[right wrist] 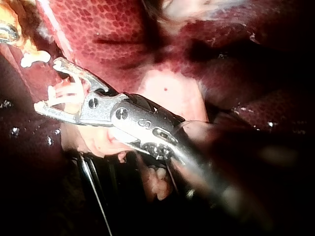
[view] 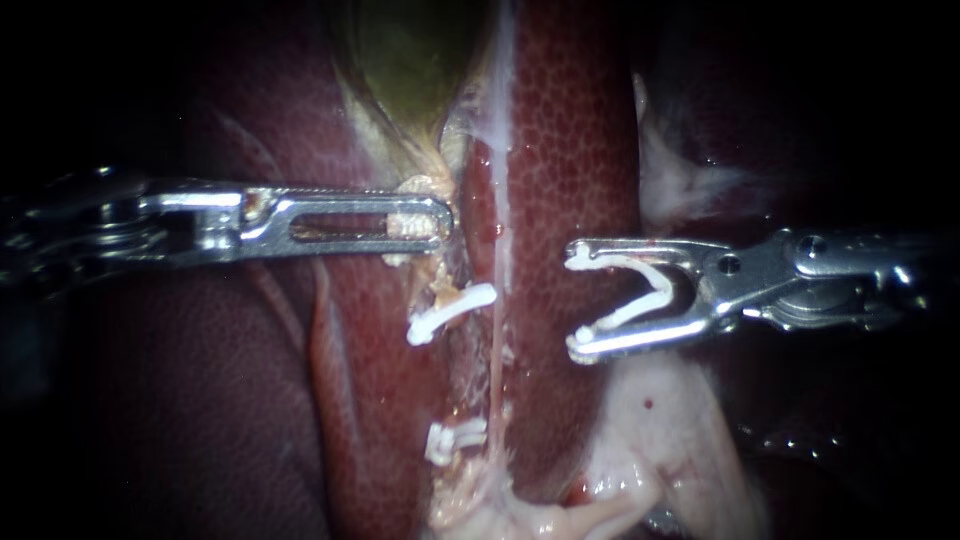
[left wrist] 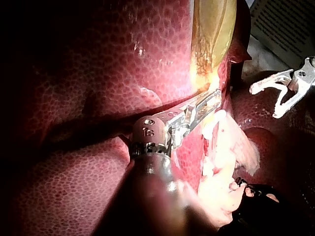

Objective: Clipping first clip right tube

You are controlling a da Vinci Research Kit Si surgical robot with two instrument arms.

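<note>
Approach bit here, nothing on the tube yet. The right instrument (view: 578, 300) has its jaws spread wide with an open clip (view: 640, 290) cradled between them, both jaws touching it. It's over the liver (view: 570, 150), just right of the right tube (view: 497, 340) and not touching it. That tube's the thin pale strand running near to far, right of the closed clips (view: 450, 312). The left instrument (view: 440, 222) is pinching pale tissue (view: 412, 226) below the gallbladder (view: 410, 60). Next, I reckon: slide left till the clip straddles the strand, then squeeze.
</note>
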